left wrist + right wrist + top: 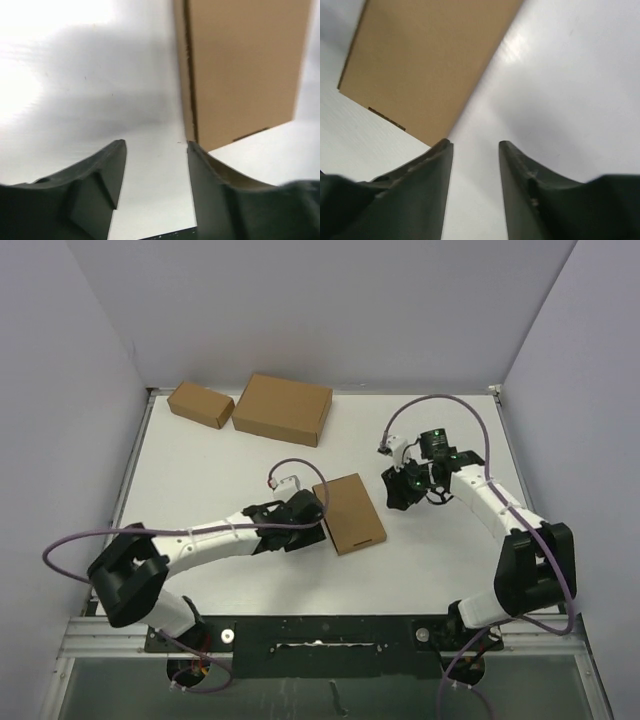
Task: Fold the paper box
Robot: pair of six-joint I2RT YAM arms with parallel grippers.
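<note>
The paper box [350, 513] lies flat and closed on the white desk [200, 480], a little right of centre between the two arms, its long side running away from the bases; a small dark slot line shows near its near edge in both wrist views; the left end effector [312, 515] sits low at the box's left edge, and the left wrist view shows its two dark fingers [95, 180] spread with bare desk between them, gripping nothing, the right-hand finger tip just beside the box's [245, 70] side wall; whether it touches cannot be told; the right end effector [398, 492] hangs just off the box's right side, near its far corner; its fingers [530, 185] are likewise parted with only desk in the gap, holding nothing, and the box [425, 65] lies ahead and to the left of them, apart from the tips; at the far left of the desk a larger brown box [283, 409] and a smaller brown box [201, 404] stand side by side, well apart from both arms
</note>
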